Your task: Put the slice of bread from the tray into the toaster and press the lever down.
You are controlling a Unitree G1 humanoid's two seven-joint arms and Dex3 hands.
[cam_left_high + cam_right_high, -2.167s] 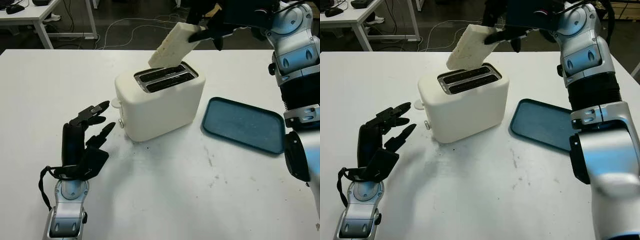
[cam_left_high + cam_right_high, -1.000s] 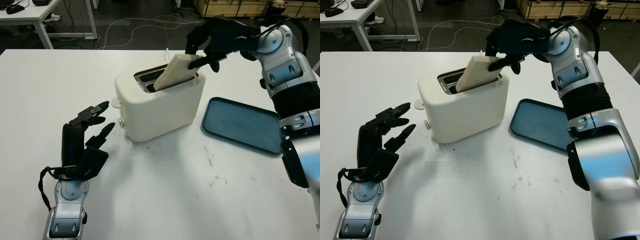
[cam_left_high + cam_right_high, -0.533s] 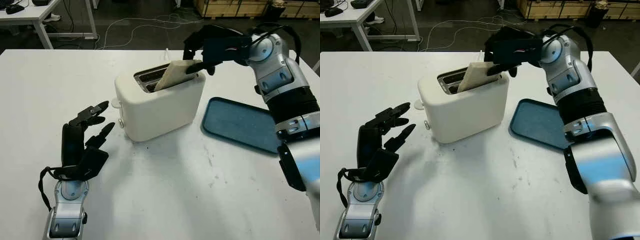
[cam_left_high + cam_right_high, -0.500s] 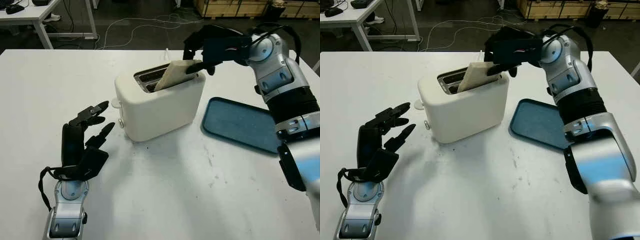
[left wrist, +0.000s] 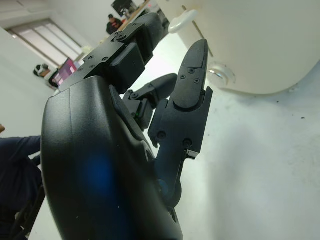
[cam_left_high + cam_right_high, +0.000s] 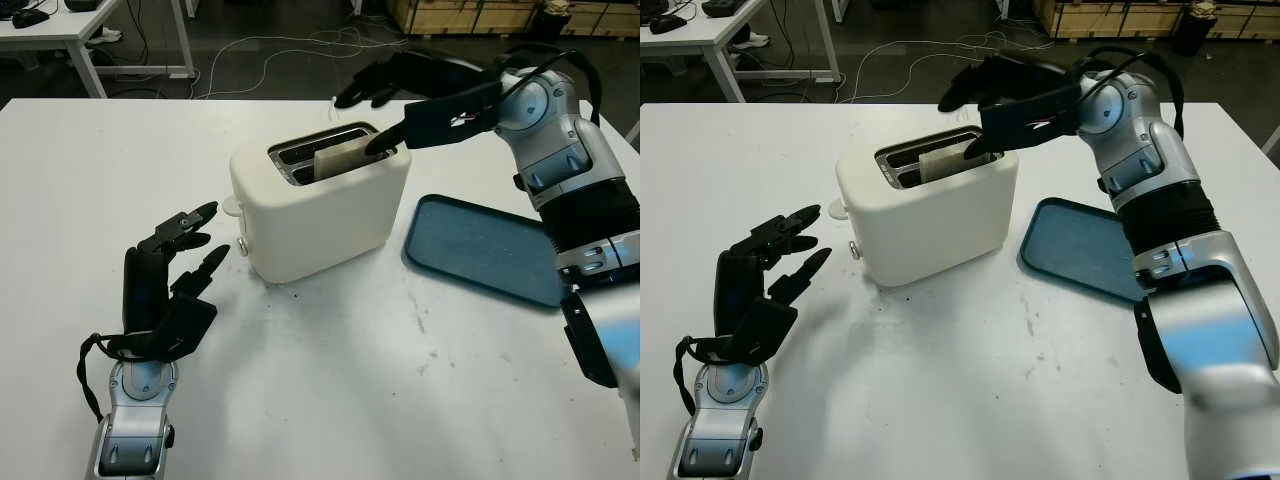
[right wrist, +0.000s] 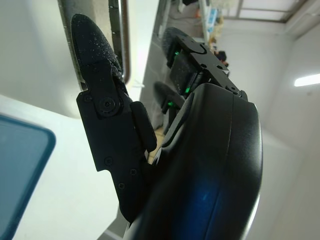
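Left eye view: bread [image 6: 338,159] half-sunk in toaster [image 6: 320,205].

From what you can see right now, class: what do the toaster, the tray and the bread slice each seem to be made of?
Toaster: probably cream plastic, smooth and slightly glossy; the slot rims look like shiny metal.
Tray: likely blue-green plastic, matte and faintly speckled, with a raised rim.
Bread slice: pale and matte, standing in the slot; whether it is real or a foam prop cannot be told.
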